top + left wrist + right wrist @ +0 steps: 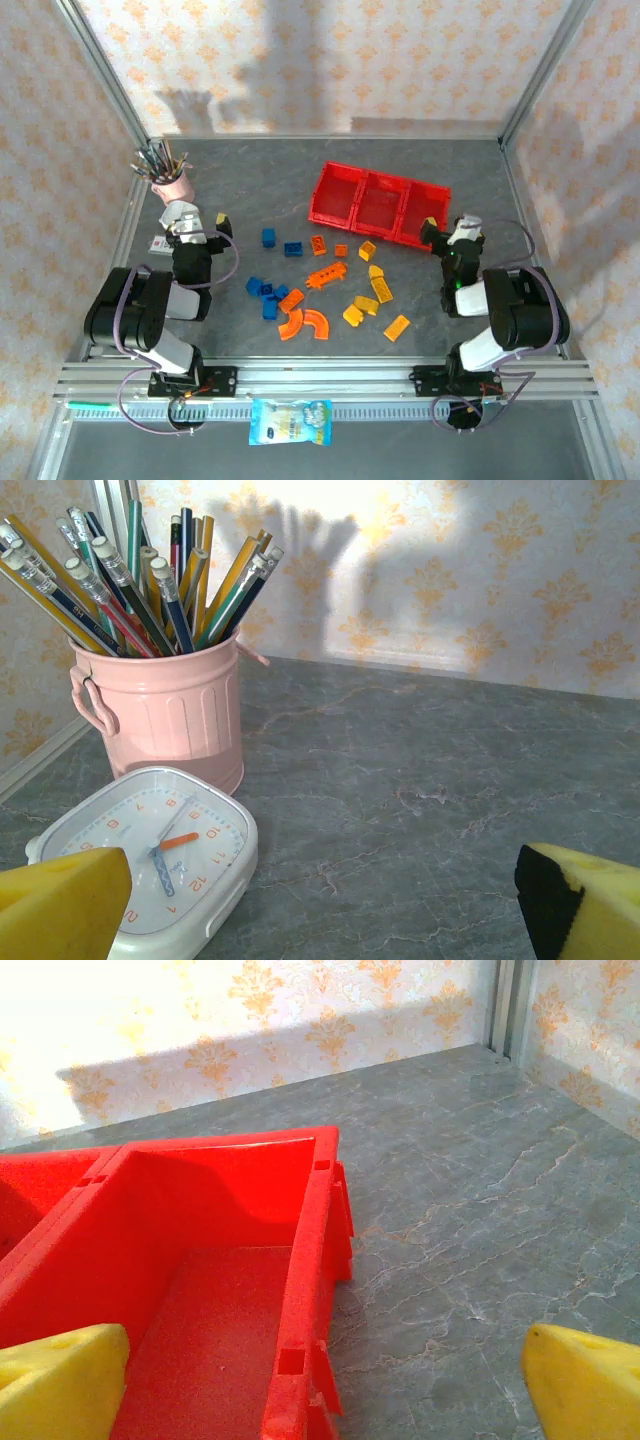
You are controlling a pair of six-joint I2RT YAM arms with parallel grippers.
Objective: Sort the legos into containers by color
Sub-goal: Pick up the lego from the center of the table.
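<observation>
On grey marbled tabletop [250, 180], floral wallpaper [330, 60] around, legos [325, 275] scattered, left hand [320, 908] and right hand [325, 1388] spread wide

The 2 arms, the left arm [140, 320] and the right arm [515, 315], have chunky black joint housings joined by white link segments, with thin grey-purple cables [528, 243] looping out near each base. Their fingers [60, 905] are bright yellow wedges (1 on the left carries a black pad [545, 895]).
</observation>
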